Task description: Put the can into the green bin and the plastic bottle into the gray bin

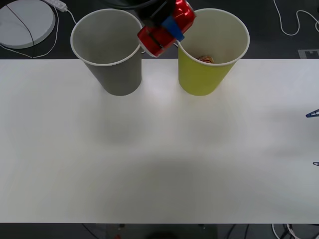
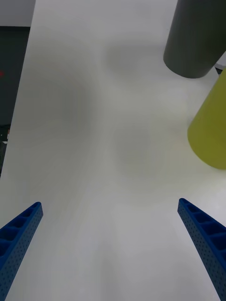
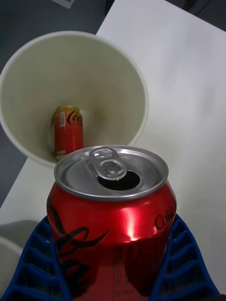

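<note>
My left gripper (image 1: 168, 29) is shut on the can (image 1: 164, 31), a red soda can held tilted in the air between the two bins' rims, close to the green bin (image 1: 203, 74). In the left wrist view the can (image 3: 113, 211) sits between the blue fingers (image 3: 42, 263) with its open silver top up, and the green bin (image 3: 134, 80) opens just beyond it. An orange-red can (image 3: 68, 131) lies inside that bin. The gray bin (image 1: 115, 69) stands to its left. My right gripper (image 2: 113, 244) hangs open over bare table at the right edge. The plastic bottle is out of view.
The bins stand at the far edge of the white table (image 1: 159, 149). Beyond it, on the dark floor, are a white round disc (image 1: 25, 20) and white cables (image 1: 291, 22). The right wrist view shows the gray bin (image 2: 195, 37) and green bin (image 2: 212, 127) from the side.
</note>
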Controlling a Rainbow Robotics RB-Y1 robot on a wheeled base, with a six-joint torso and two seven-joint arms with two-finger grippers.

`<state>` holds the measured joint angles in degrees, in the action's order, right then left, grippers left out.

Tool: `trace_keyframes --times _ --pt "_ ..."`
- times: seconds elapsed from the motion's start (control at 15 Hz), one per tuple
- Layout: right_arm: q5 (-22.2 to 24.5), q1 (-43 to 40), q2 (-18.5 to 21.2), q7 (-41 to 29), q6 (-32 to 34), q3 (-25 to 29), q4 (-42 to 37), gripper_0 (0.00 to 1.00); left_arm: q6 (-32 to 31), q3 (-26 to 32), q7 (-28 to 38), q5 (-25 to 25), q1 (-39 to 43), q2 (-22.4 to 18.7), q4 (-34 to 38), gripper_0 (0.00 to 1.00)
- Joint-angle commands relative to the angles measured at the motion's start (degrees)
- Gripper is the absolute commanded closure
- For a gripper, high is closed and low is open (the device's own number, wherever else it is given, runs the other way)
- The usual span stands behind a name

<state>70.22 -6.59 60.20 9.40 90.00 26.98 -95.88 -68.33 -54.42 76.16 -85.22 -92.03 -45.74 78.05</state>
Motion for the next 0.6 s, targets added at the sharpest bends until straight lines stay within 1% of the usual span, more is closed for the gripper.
trace_keyframes --times 0.07,0.2,0.27,0.33,0.47,0.6 --pt "0.00 0.00 0.00 0.00 0.00 0.00 0.00 0.00 1.36 -1.31 -0.22 0.32 -5.09 9.27 -12.22 1.00" --pt "0.00 0.00 0.00 0.00 0.00 0.00 0.00 0.00 2.50 -1.66 -1.19 0.06 -8.17 15.86 -21.80 1.00" --pt "0.00 0.00 0.00 0.00 0.00 0.00 0.00 0.00 3.38 -2.89 -1.54 0.06 -10.01 18.67 -26.28 1.00" --pt "0.00 0.00 0.00 0.00 0.00 0.00 0.00 0.00 4.87 -5.44 -1.81 0.41 -12.56 22.01 -31.56 1.00" --pt "0.00 0.00 0.00 0.00 0.00 0.00 0.00 0.00 7.42 -8.60 -1.81 0.58 -15.64 27.02 -39.11 1.00" --pt "0.00 0.00 0.00 0.00 0.00 0.00 0.00 0.00 10.15 -9.83 -1.72 0.58 -17.04 31.24 -45.62 1.00"
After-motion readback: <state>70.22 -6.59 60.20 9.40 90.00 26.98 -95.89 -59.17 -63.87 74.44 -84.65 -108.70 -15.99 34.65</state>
